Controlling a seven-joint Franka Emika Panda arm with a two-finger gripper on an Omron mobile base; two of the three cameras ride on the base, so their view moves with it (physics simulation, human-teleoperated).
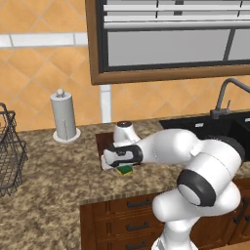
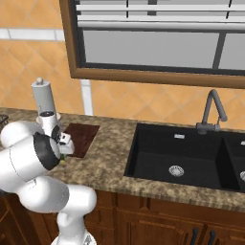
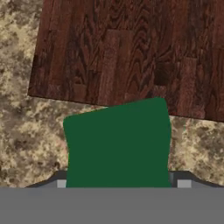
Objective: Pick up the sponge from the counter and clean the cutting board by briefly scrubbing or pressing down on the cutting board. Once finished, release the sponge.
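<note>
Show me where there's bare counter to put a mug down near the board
Bare counter lies between the wire basket and the board, in front of the towel roll. Another strip runs between the board and the sink. It is crowded at the board's near edge, where the pincer is on the sponge.

No text, label, brand, number or sign can be read anywhere.
</note>
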